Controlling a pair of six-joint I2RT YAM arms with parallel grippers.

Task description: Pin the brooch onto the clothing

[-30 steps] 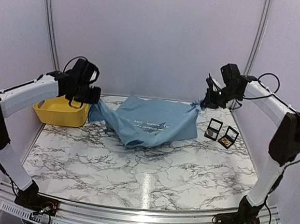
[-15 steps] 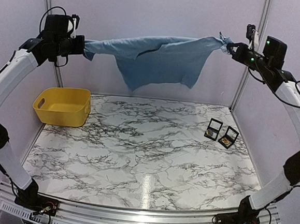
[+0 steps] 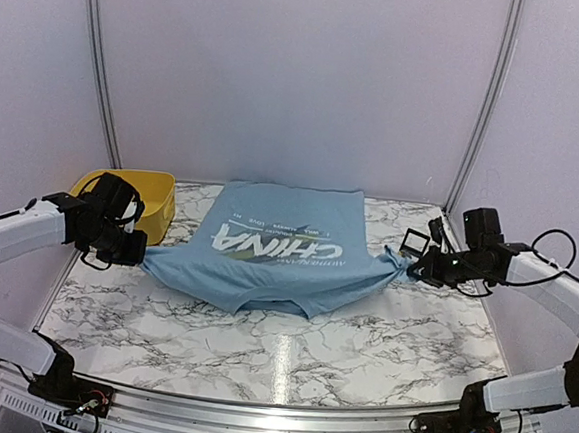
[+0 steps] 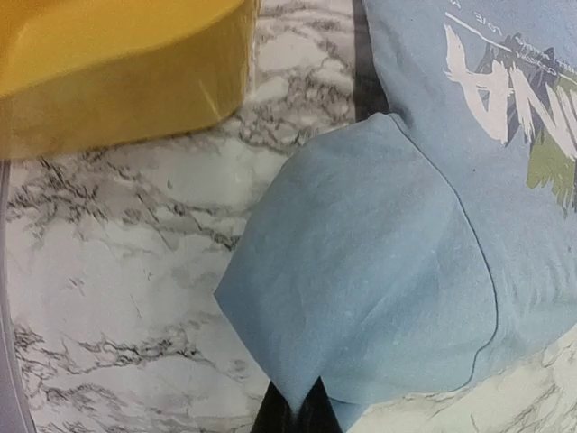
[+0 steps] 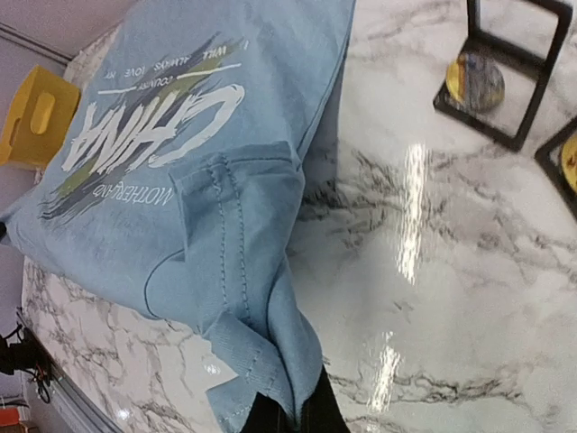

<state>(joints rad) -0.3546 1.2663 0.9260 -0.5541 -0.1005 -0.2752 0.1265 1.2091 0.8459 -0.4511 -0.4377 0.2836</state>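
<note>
Marble-patterned desk (image 3: 289,347), lilac walls: the light blue T-shirt (image 3: 277,251) lies print-up at mid-desk, stretched between the left fingers (image 4: 302,413) and right fingers (image 5: 315,410), each pair pressed together on a sleeve. A pull too far by either arm could drag cloth into the two black boxes (image 5: 544,72) near the right sleeve, or bunch the near neckline. Each box holds a gold-coloured piece, judged a brooch (image 5: 475,79). By the left arm, the yellow bin (image 3: 160,198) shows nothing inside, though part is hidden.
</note>
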